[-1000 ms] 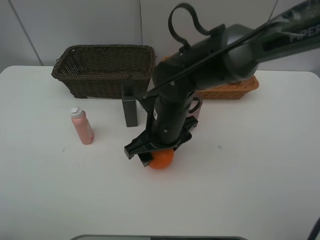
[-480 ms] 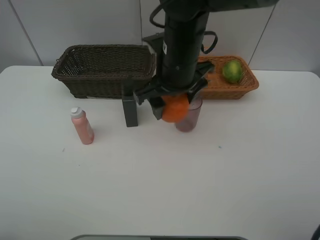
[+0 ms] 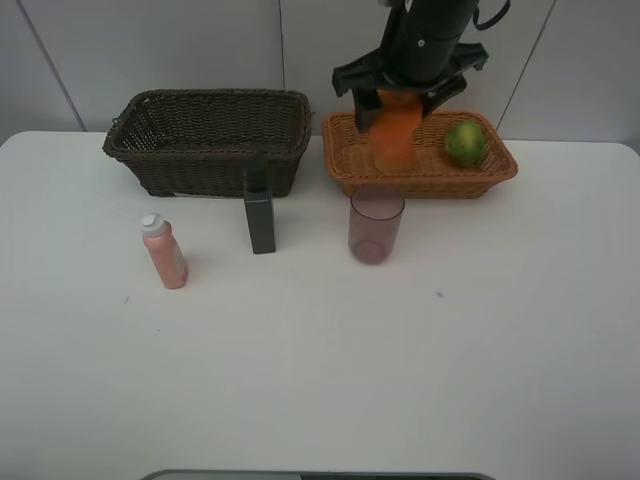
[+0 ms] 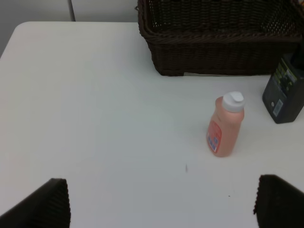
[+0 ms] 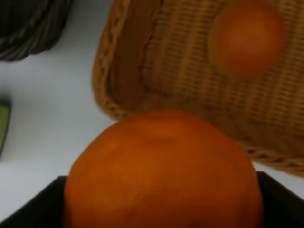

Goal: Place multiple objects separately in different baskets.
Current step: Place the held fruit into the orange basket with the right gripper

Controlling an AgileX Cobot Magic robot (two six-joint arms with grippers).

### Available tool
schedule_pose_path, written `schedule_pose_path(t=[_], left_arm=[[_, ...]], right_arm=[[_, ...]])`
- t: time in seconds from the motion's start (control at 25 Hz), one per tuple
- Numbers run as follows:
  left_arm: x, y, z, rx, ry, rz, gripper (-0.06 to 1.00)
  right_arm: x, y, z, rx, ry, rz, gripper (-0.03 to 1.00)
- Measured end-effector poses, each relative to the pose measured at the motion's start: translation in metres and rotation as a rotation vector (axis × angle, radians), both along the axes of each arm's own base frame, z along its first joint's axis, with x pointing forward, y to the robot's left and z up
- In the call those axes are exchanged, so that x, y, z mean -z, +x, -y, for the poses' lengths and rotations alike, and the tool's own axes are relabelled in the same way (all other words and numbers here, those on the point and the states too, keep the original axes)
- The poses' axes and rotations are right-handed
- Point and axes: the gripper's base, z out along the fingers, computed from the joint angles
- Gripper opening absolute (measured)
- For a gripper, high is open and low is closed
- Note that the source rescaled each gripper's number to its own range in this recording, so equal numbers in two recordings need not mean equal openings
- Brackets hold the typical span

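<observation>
Right gripper [image 3: 398, 105]: jaws set about as wide as the fruit and closed on the orange [image 3: 396, 140], one dark finger on each side of it in the right wrist view. Orange: carried clear of the table, smeared by motion blur, above the left part of the light orange-tan basket [image 3: 495, 172]; whether over the interior or over the rim, not determinable. Light orange-tan basket: at the rear right of the white table [image 3: 320, 380], holding a green oval fruit [image 3: 465, 143] toward its right end and a red-orange round fruit [image 5: 247, 40], the latter blurred and seen from the right wrist and, in part, from the head camera. Dark brown basket [image 3: 205, 140]: rear left, just beside the light one; interior largely in view. Dark rectangular bottle [image 3: 261, 222]: upright, directly in front of the dark basket's right end, close to its wall. Translucent pinkish cup [image 3: 376, 225]: upright on the table, near the front of the light basket's left end. Pink white-capped bottle [image 3: 164, 252]: upright with a slight lean, left of the dark bottle and apart from it. Left gripper [image 4: 161, 204]: fingers spread fully wide, nothing between them, above bare table short of the pink bottle.
</observation>
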Motion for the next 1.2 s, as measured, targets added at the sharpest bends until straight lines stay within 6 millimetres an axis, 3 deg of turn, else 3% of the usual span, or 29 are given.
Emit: schedule_pose_path(t=[0.28, 0.48, 0.8, 1.04, 1.2], left_arm=[[0.000, 0.000, 0.000, 0.000, 0.000, 0.000, 1.00], [0.000, 0.000, 0.000, 0.000, 0.000, 0.000, 1.00], [0.000, 0.000, 0.000, 0.000, 0.000, 0.000, 1.00], [0.000, 0.000, 0.000, 0.000, 0.000, 0.000, 1.00], [0.000, 0.000, 0.000, 0.000, 0.000, 0.000, 1.00]], right_arm=[[0.007, 0.041, 0.057, 0.129, 0.038, 0.108, 0.71], [0.035, 0.062, 0.079, 0.179, 0.035, 0.102, 0.71], [0.092, 0.079, 0.082, 0.186, 0.016, 0.034, 0.71], [0.103, 0.080, 0.081, 0.186, 0.011, 0.013, 0.72], [0.103, 0.081, 0.081, 0.185, 0.013, 0.017, 0.93]])
